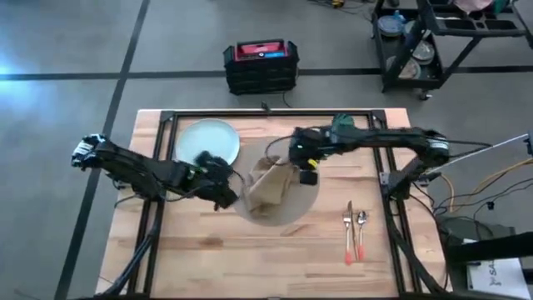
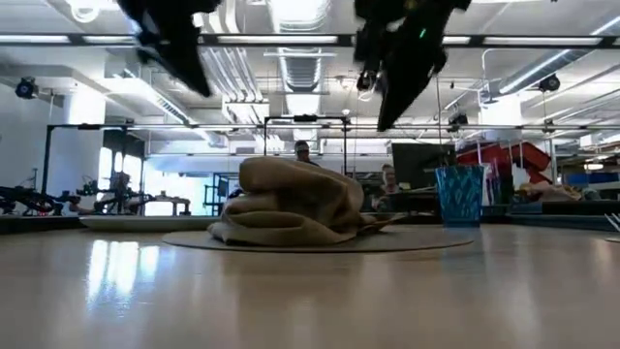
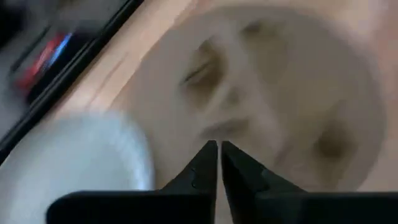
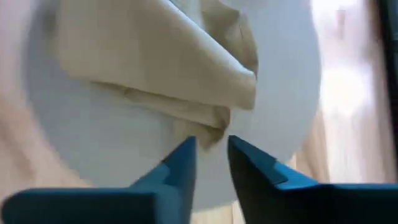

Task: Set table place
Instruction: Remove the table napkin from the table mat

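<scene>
The brown napkin (image 1: 268, 193) lies crumpled on the round mat (image 1: 301, 208), its long axis running from the cup's side toward the table's near edge. My right gripper (image 4: 210, 155) hangs over its cup-side end, fingers slightly apart and empty; my left gripper (image 3: 219, 163), fingers together, waits between plate (image 1: 207, 139) and mat.

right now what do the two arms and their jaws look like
Both arms are dark, slim and jointed. The left arm ends in a pale block at its outer end. The right arm carries a small yellow mark and green lights near its wrist. The left gripper has black, tapered fingers; the right gripper has wedge-shaped fingers.
</scene>
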Action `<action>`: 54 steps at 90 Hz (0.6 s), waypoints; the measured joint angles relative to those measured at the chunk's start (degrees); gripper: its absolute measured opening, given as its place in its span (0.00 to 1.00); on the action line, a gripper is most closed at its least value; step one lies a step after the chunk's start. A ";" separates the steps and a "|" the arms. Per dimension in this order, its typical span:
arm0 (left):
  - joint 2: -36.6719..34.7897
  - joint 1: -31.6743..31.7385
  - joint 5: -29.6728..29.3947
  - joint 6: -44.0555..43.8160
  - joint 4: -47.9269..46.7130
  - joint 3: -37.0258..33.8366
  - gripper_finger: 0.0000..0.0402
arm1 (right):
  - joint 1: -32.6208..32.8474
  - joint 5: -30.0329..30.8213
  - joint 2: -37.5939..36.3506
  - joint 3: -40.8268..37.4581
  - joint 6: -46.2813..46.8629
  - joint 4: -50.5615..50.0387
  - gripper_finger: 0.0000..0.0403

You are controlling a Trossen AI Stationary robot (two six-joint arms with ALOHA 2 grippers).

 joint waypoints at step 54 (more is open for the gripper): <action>19.02 18.43 23.93 -0.93 5.89 9.65 0.84 | 4.52 3.38 -17.97 -3.19 16.05 -15.04 0.58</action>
